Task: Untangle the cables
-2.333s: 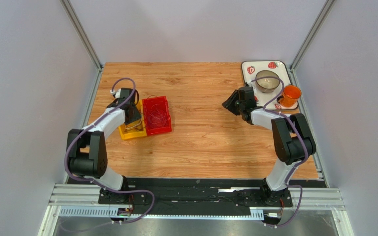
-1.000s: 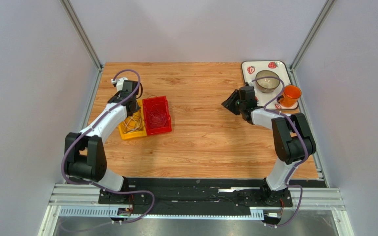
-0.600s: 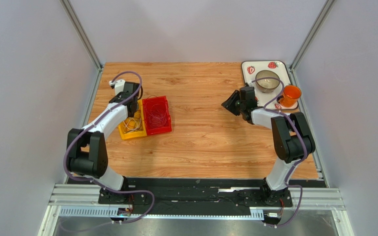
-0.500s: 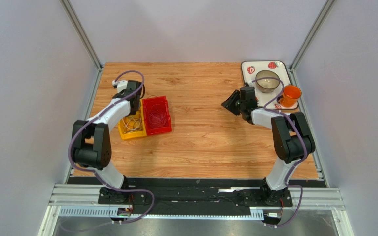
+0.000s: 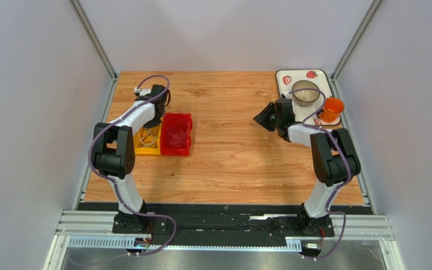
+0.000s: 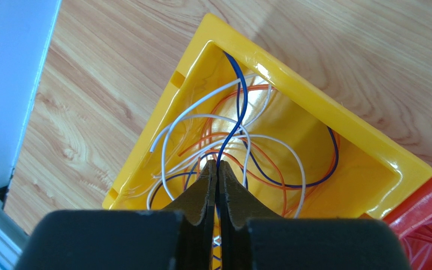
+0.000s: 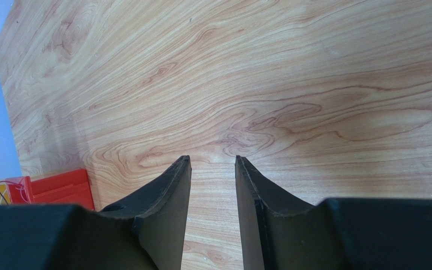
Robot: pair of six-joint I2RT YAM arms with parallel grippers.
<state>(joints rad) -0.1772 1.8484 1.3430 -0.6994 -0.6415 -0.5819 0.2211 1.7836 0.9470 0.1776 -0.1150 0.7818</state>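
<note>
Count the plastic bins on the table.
2. The yellow bin, holding loose cables, sits near the table's left edge; the red bin stands beside it, on its right. None seem hidden.

Robot test cell in a lab.
A left arm (image 5: 114, 157) and a right arm (image 5: 328, 154) are standing bolted to a metal rail (image 5: 224, 225) at the edge of a wooden desk (image 5: 229, 163); plain grey panels (image 5: 32, 112) on aluminium posts (image 5: 91, 36) are boxing it in, and a yellow bin (image 6: 319, 107) is holding loose cables (image 6: 235, 140).
</note>
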